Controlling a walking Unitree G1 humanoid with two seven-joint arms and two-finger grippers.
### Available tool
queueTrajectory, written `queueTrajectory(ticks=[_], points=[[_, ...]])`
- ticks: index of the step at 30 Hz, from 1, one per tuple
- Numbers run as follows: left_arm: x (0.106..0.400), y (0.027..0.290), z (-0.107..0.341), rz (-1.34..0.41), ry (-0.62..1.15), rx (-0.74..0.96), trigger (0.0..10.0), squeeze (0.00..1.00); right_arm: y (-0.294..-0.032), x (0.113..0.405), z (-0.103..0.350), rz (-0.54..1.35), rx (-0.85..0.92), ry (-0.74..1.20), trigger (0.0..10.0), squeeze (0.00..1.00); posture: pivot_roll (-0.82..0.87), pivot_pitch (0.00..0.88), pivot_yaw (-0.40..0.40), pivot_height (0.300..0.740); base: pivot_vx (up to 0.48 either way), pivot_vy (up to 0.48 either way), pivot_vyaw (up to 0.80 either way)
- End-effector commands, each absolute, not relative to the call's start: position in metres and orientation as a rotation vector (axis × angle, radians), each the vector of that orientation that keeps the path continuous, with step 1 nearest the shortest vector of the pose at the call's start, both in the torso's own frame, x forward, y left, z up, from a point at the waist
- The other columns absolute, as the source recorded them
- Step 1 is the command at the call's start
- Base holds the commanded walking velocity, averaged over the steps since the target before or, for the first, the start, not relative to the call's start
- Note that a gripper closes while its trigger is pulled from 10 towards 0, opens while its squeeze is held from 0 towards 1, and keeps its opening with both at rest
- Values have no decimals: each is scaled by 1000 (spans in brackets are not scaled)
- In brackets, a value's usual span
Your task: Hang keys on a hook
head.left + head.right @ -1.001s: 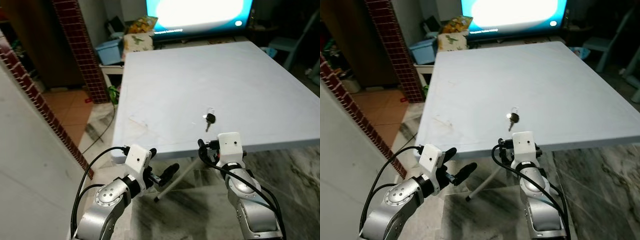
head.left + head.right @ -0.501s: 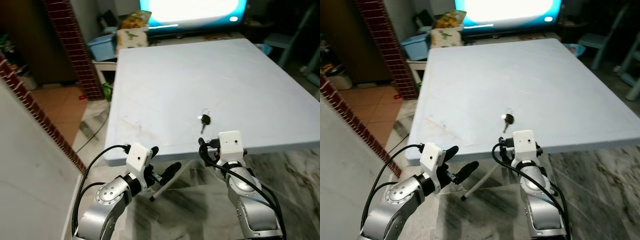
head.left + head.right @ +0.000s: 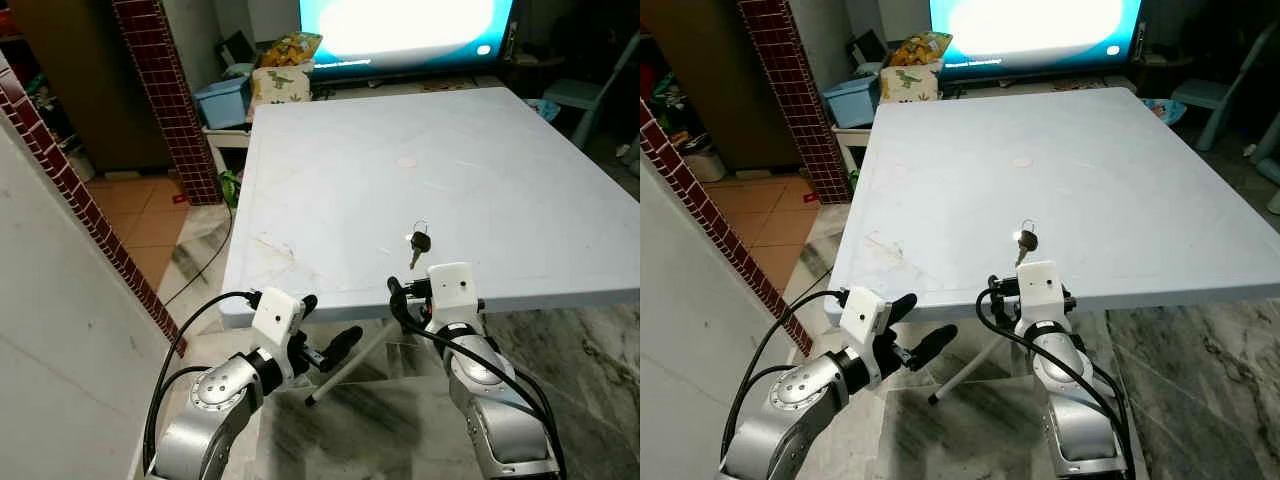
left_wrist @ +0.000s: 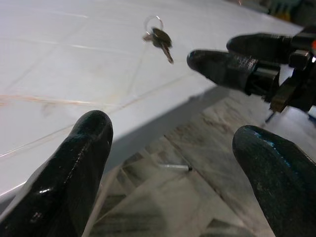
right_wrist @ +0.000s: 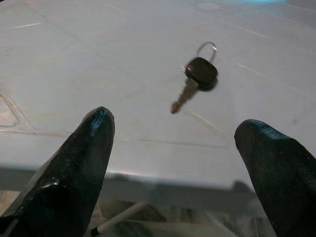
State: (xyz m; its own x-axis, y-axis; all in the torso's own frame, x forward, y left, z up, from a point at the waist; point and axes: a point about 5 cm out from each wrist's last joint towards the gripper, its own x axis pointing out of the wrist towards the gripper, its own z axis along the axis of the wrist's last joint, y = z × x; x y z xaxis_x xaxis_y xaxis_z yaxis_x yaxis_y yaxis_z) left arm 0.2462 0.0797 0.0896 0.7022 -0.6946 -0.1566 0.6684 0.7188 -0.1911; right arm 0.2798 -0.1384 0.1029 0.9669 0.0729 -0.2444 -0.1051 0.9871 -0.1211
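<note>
key (image 5: 197, 74) flat on table (image 3: 480, 160), beyond right fingers (image 5: 74, 168) | both grippers' fingers spread, empty

Both silver arms low and forward, left gripper (image 3: 325, 330) and right gripper (image 5: 173, 143) with fingers spread wide.

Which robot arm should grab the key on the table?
Probably the right. Its end effector is open and points straight at the key near the table edge. The left end effector, also open, sits lower and off to the side.
</note>
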Motion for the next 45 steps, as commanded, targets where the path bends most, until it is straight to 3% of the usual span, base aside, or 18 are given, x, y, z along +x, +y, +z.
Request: queueTrajectory(ticks=[1,8,17,31,45], points=[[247,80,92,-775,214,-107,10000,0,-136,280,106,98,-124,233,10000,0,-61,0,101,740,0,0,-725],[246,79,92,-782,217,-104,10000,0,-136,279,105,106,-128,232,10000,0,-59,0,102,740,69,0,-647],[246,78,91,-786,218,-101,10000,0,-139,279,105,104,-132,236,10000,0,-60,0,102,740,253,0,0],[246,80,90,-785,223,-91,10000,0,-135,280,105,113,-126,233,10000,0,-57,0,99,740,260,0,-613],[245,88,88,-769,242,-67,10000,0,-127,280,107,133,-84,213,10000,0,-49,0,105,740,0,0,0]])
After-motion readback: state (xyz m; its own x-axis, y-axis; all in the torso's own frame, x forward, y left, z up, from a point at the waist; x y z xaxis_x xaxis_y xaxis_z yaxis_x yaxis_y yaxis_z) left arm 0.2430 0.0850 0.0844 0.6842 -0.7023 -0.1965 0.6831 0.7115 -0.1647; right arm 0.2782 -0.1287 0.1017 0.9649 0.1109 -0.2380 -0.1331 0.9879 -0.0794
